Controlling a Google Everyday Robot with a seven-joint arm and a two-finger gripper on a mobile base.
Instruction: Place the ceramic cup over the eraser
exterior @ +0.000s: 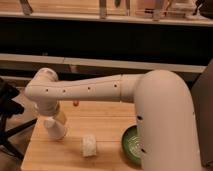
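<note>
Wood table [107, 117] fills the lower frame, with 1 white arm [85, 90] reaching across it from right to left. The wrist bends down at the left end, so the gripper [56, 121] points at the table near its left edge. It is wide open; whether it has hold of anything: cannot tell. A pale rounded shape at its tip is probably the cup [55, 131], low over or touching the wood, going by outline only.

Eraser [89, 146] is a pale block at front centre of the table. It stands alone and uncovered, apart from the gripper tip, to its right and nearer the camera. Green bowl [129, 145] sits right of the eraser, partly hidden by the arm's big shoulder casing. Small orange bit [75, 103] lies at the far side, just under the forearm.

Step in hand, as judged: carry the cup to the eraser and lower it mouth-down over it. Not yet done.

To do it well:
- Raise the cup until its rim clears the block's top.
- Move right and toward the camera, and centre the mouth over the block before descending.
- Keep the cup level so the rim does not catch an edge. The eraser looks light and would likely slide if nudged.
- Come straight down and let go only when the rim rests on wood all round.
- Keep the path left of the bowl.
</note>
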